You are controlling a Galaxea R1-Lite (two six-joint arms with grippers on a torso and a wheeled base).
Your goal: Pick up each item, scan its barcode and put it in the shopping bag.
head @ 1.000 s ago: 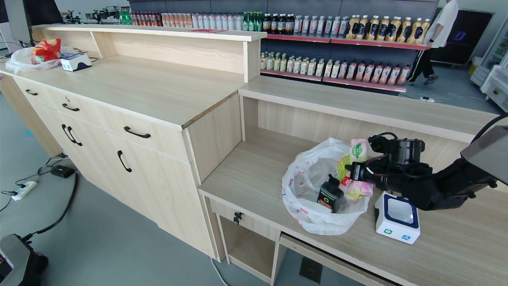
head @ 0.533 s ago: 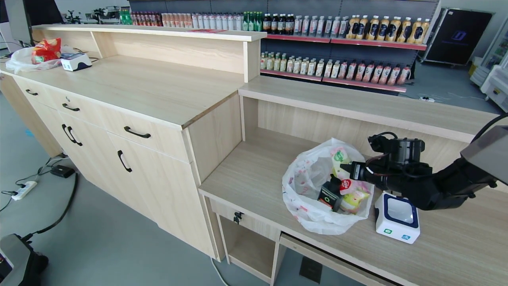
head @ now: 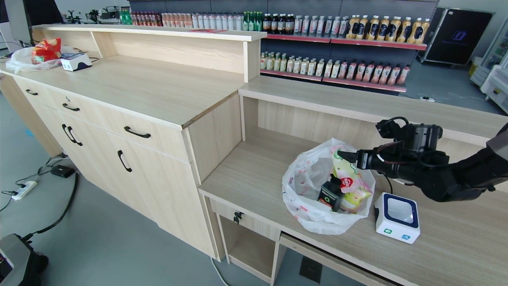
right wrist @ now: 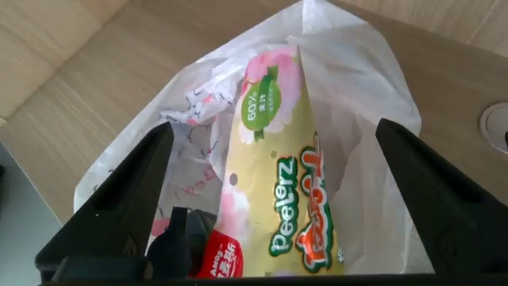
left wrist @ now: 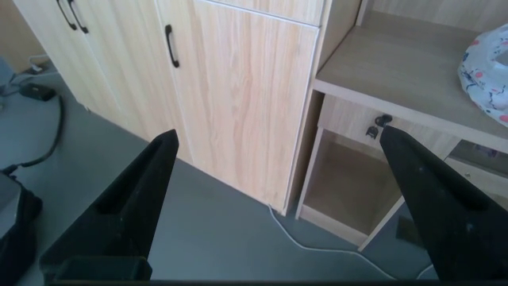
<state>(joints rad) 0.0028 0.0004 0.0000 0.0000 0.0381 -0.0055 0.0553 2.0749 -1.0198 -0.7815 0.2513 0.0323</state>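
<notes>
Open at the top of the shopping bag [head: 300,187], but crowded by pouches [head: 351,180] and bottle [head: 328,195]. Hemmed by the scanner [head: 397,218] just beside. Passable over the counter [head: 246,174] leftward.

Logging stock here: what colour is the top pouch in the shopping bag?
The pouch is yellow with pink blossoms, clearest in right wrist view.

Two bags [head: 301,186] [head: 20,60], two scanners [head: 397,218] [head: 75,61], two pouches [head: 349,178]

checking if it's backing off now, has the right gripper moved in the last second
Yes. The right gripper has risen: its arm overlapped the top of the scanner before, and now a clear gap shows between them.
</notes>
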